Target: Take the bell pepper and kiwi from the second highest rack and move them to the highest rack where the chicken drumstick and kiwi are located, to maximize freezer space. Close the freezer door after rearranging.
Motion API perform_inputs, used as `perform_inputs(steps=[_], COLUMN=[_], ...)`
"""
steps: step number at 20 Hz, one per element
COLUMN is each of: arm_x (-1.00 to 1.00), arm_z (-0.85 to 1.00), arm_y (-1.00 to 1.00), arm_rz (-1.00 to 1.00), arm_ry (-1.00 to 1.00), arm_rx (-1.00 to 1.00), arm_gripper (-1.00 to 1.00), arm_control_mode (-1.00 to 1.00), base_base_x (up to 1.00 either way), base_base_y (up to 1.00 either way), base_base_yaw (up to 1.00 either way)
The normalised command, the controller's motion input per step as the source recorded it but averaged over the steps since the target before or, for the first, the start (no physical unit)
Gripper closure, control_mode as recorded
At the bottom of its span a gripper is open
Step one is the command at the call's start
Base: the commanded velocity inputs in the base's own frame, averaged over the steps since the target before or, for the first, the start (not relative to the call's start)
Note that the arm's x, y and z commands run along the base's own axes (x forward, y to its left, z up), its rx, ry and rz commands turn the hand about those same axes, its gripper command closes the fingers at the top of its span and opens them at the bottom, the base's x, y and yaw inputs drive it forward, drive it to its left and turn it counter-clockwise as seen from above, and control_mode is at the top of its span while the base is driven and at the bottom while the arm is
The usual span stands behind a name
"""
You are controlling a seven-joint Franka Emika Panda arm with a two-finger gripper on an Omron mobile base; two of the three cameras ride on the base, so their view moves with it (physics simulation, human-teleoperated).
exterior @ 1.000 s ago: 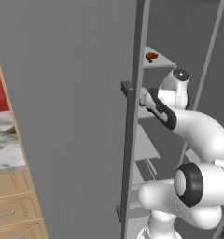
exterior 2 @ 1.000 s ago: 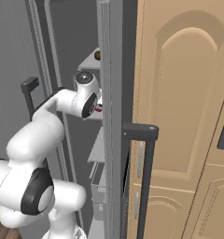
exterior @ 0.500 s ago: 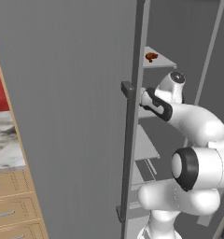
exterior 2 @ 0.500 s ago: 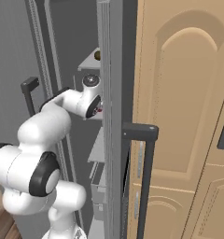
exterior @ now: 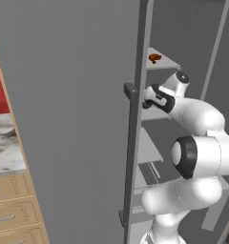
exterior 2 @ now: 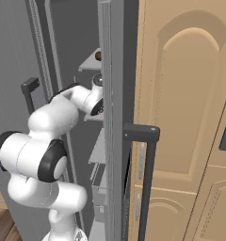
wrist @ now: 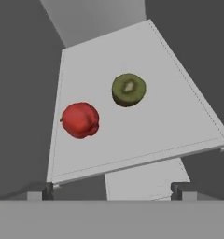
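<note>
In the hand view the glossy red bell pepper (wrist: 80,120) and a cut green kiwi (wrist: 129,89) lie apart on the pale grey second highest rack (wrist: 146,140). My gripper (wrist: 111,191) hangs open just in front of that rack's near edge, holding nothing, with its fingertips (wrist: 37,191) spread wide. In the left base view the gripper (exterior: 148,99) reaches into the freezer past the edge of the freezer door (exterior: 73,119), which stands open. Above it, the orange-brown chicken drumstick (exterior: 155,58) rests on the highest rack (exterior: 168,63).
The freezer door's long dark bar handle (exterior: 131,157) stands close to the left of my wrist. Lower racks (exterior: 147,147) sit beneath. A second grey door edge (exterior 2: 112,117) with a dark handle (exterior 2: 143,179) borders the opening on the right, beside tan cabinetry (exterior 2: 190,94).
The arm has folded and pushed the hand forward and left, deeper into the freezer opening at the level of the second rack. Nothing on the racks has moved.
</note>
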Motion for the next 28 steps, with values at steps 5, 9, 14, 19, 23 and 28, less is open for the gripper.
perform_inputs(steps=[5,9,14,19,23,28], arm_x=[0.29,0.35,0.39,0.27,0.2,0.22], arm_z=[-0.12,-0.19,-0.2,-0.15,-0.18,-0.15], arm_y=[-0.03,-0.1,-0.12,-0.03,0.0,-0.01], arm_rz=[0.0,0.0,0.0,0.0,0.0,0.0], arm_ry=[0.0,0.0,0.0,0.0,0.0,0.0], arm_rx=[0.0,0.0,0.0,0.0,0.0,0.01], arm_gripper=[-1.0,-1.0,-1.0,-1.0,-1.0,-1.0], arm_control_mode=[-1.0,-1.0,-1.0,-1.0,-1.0,-1.0], base_base_x=[0.0,0.0,0.0,0.0,0.0,0.0], base_base_y=[0.0,0.0,0.0,0.0,0.0,0.0], base_base_yaw=[0.0,0.0,0.0,0.0,0.0,0.0])
